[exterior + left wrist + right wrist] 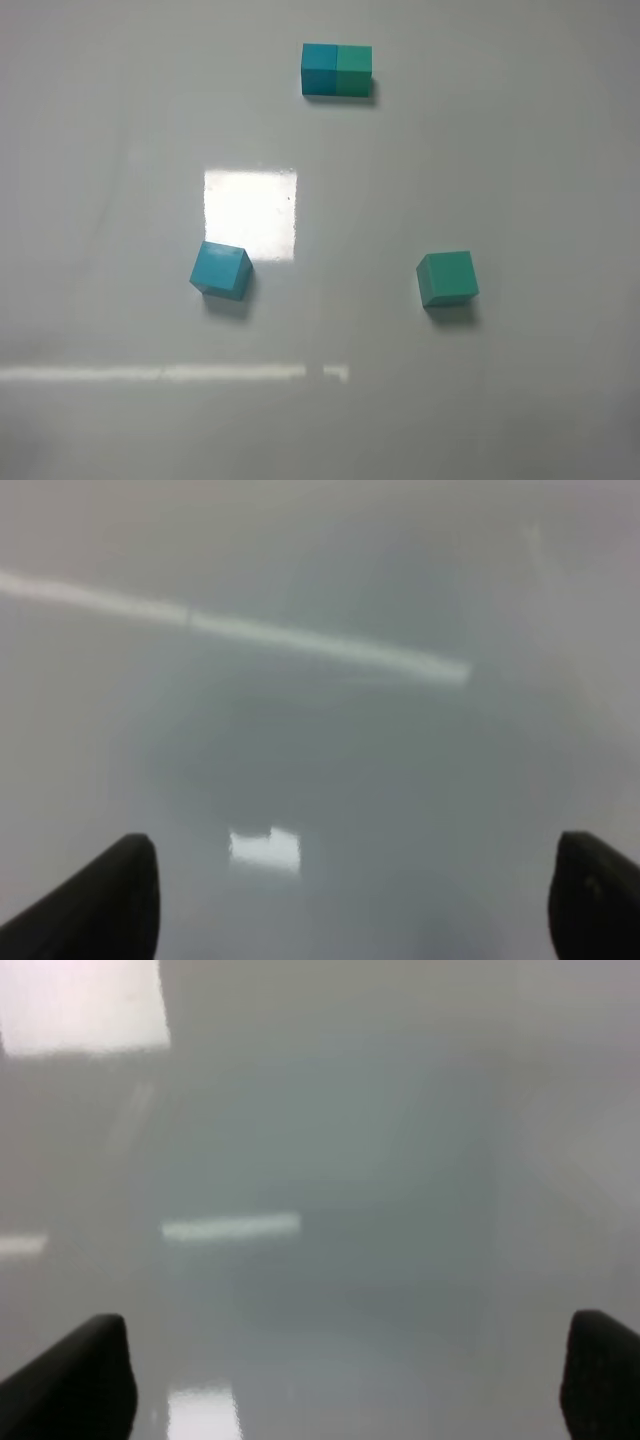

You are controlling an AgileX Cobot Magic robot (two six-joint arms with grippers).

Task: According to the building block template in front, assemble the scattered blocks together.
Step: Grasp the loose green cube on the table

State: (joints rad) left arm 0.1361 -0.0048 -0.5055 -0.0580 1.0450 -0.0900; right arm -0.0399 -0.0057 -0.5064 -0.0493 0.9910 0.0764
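The building block template [337,70], a bar with a blue left half and a teal-green right half, lies at the far middle of the table. A loose cyan-blue cube [221,270] sits at left centre, turned a little. A loose teal-green cube [447,277] sits at right centre. Neither gripper shows in the exterior high view. In the left wrist view my left gripper [355,900] is open, its dark fingertips [110,895] wide apart over bare table. In the right wrist view my right gripper [350,1380] is open and empty, its fingertips [85,1380] wide apart. No block shows in either wrist view.
The table [530,150] is glossy grey-white. A bright square glare patch [250,213] lies beside the cyan-blue cube, and a glare stripe [170,373] runs along the near side.
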